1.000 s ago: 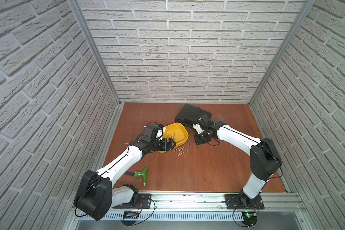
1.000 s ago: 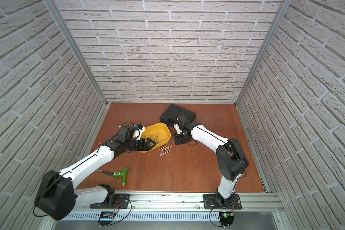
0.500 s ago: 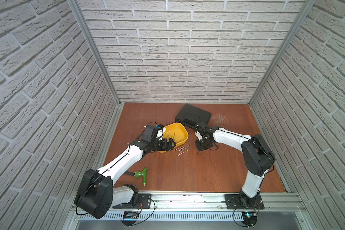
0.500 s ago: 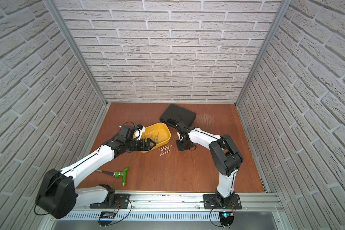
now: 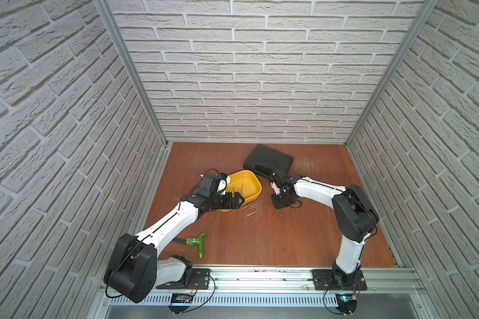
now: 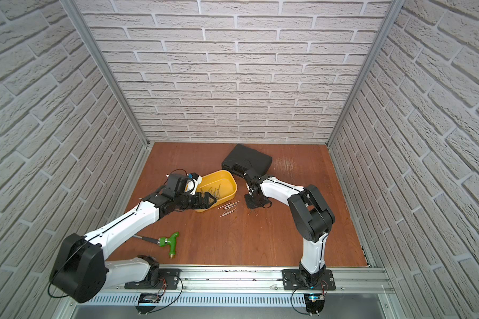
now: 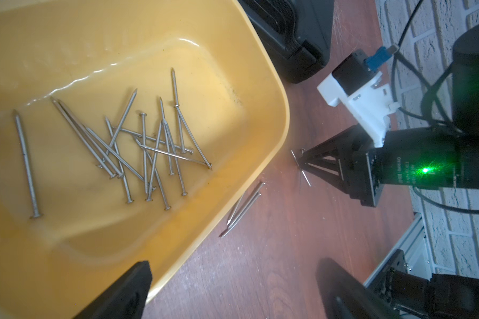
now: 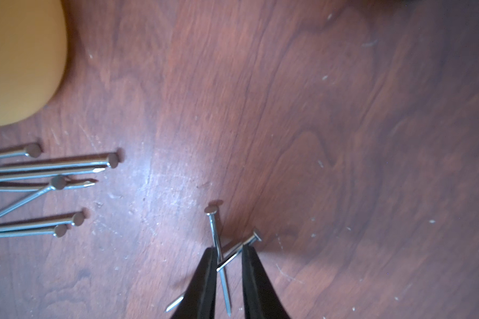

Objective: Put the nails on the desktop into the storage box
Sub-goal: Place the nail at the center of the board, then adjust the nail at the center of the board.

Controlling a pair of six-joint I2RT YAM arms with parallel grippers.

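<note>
The yellow storage box sits mid-desktop with several nails lying in it. More nails lie in a loose bunch on the desktop just outside its rim. My left gripper is wide open and empty, with one finger over the box's near corner and the other over bare wood. My right gripper points down at the board to the right of the bunch. Its jaws stand a narrow gap apart, and a few crossed nails lie in and around that gap.
A black moulded case lies behind the box, close to my right forearm. A green-handled tool lies front left beside my left arm. Brick-pattern walls close three sides, and a metal rail runs along the front.
My right gripper has come forward and down from beside the black case to the desktop, and its jaws have parted slightly. The left arm has not moved.
</note>
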